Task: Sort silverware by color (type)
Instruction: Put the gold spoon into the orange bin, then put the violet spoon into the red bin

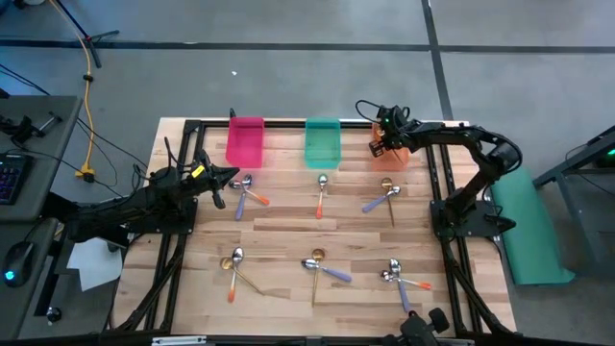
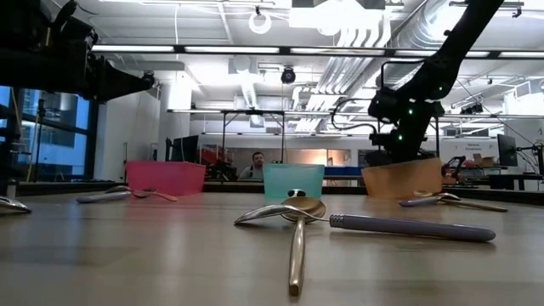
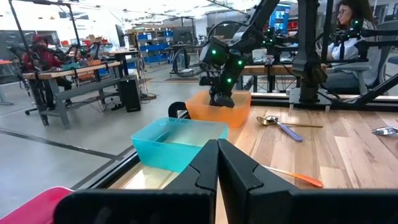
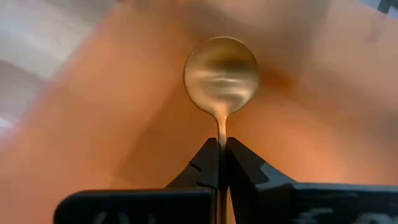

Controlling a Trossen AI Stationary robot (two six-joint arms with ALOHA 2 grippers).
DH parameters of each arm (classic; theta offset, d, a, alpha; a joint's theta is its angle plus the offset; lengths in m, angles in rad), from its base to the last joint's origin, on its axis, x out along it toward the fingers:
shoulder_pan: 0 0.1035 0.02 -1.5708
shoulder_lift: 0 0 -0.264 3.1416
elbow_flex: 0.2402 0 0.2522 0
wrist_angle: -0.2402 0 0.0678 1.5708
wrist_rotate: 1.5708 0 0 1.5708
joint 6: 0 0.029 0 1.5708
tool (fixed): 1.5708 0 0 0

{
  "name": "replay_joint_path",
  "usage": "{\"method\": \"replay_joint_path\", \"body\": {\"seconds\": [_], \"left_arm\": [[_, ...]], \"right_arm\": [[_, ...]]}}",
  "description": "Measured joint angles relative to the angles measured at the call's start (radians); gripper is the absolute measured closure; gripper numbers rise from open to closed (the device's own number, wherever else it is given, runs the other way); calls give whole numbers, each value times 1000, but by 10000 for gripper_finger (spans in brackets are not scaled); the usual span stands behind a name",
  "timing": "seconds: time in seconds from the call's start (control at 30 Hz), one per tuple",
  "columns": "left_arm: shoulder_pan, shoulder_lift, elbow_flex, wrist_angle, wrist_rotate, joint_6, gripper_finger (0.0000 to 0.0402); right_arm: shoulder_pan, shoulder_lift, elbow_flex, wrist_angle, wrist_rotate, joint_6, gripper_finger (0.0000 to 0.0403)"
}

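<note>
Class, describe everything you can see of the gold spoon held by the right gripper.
The gold spoon is slim and all gold-coloured, metal by its look, with a rounded, shiny bowl and a thin stem. The right gripper is shut on that stem, its two dark fingers pinching it just behind the bowl, and more of the handle can be seen between them. The bowl points away from the gripper, over the orange bin, whose translucent plastic fills the view behind it. Whether the spoon touches the bin cannot be told.

overhead straight down, low table-level, two wrist close-ups
</note>
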Motion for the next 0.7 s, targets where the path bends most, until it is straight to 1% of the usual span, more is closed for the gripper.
{"method": "replay_joint_path", "body": {"seconds": [0.17, 0.33, 0.53, 0.63, 0.7], "left_arm": [[0, 0, 0, 0, 0, 0, 401], [0, 0, 0, 0, 0, 0, 401], [0, 0, 0, 0, 0, 0, 401], [0, 0, 0, 0, 0, 0, 401], [0, 0, 0, 0, 0, 0, 401]], "right_arm": [[0, 6, 2, 2, 9, -15, 399], [0, -18, 2, 0, 15, -16, 366], [0, -84, 2, -5, 15, -16, 319], [1, -128, 2, -23, 14, -16, 311], [6, -165, 2, -45, 14, -19, 313]]}}
